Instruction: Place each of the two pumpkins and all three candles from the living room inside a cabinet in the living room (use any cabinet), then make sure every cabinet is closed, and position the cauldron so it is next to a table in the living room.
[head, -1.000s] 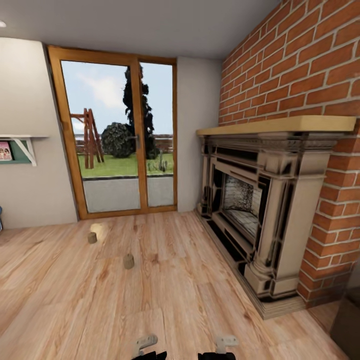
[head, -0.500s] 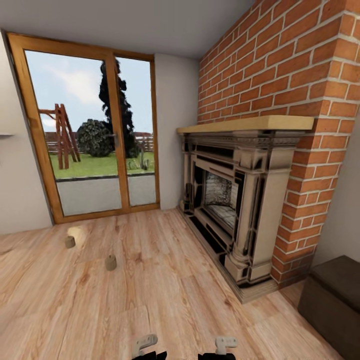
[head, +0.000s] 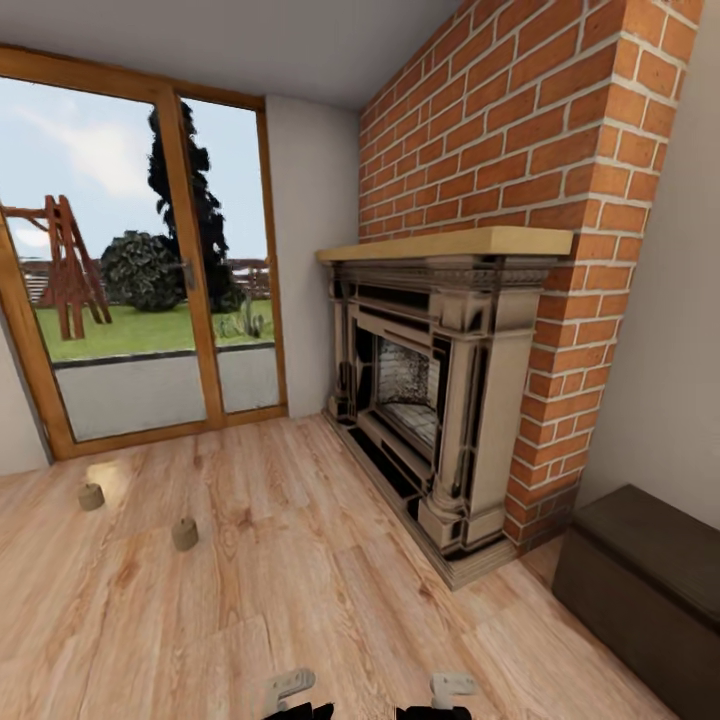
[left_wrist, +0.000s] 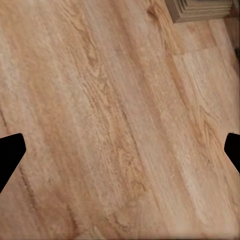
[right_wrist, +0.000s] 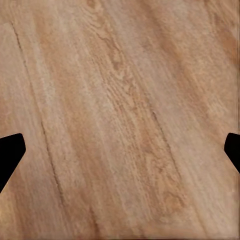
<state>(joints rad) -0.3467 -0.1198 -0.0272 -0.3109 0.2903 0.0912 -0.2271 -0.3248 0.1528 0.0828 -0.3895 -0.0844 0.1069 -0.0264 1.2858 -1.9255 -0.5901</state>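
Both tools, the left tool (left_wrist: 120, 150) and right tool (right_wrist: 120, 150), hang wide and empty over floor. Two candles (head: 184, 533) (head: 91, 496) stand near the glass door, well apart from the closed cabinet (head: 640, 585) beside the fireplace. Driving carelessly could knock them rolling.

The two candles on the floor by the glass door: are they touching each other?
Apart. The head view shows bare floorboards between the farther candle and the nearer candle.

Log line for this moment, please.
phase: in transit | candles: two on floor by glass door | cabinet: right, closed | left gripper: open, empty | right gripper: open, empty
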